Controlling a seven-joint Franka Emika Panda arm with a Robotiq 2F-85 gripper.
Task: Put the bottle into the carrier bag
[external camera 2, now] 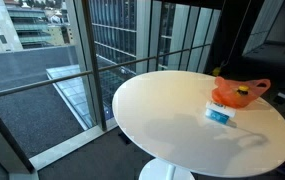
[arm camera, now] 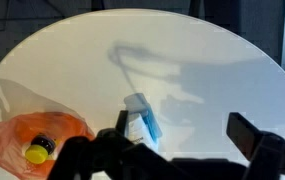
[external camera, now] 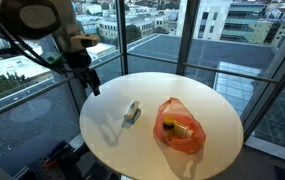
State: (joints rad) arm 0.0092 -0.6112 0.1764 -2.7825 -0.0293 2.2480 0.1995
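Note:
An orange carrier bag (external camera: 181, 131) lies on the round white table (external camera: 172, 88); it shows in both exterior views (external camera 2: 240, 93) and in the wrist view (arm camera: 22, 135). A bottle with a yellow cap (arm camera: 37, 153) lies inside the bag, seen through its opening (external camera: 172, 125). My gripper (external camera: 91, 80) hangs above the table's edge, away from the bag. In the wrist view its two fingers (arm camera: 187, 135) stand wide apart with nothing between them.
A small white and blue carton (external camera: 132, 113) lies on the table beside the bag, also visible in an exterior view (external camera 2: 219, 114) and the wrist view (arm camera: 142, 118). Glass walls with a railing (external camera 2: 132, 60) surround the table.

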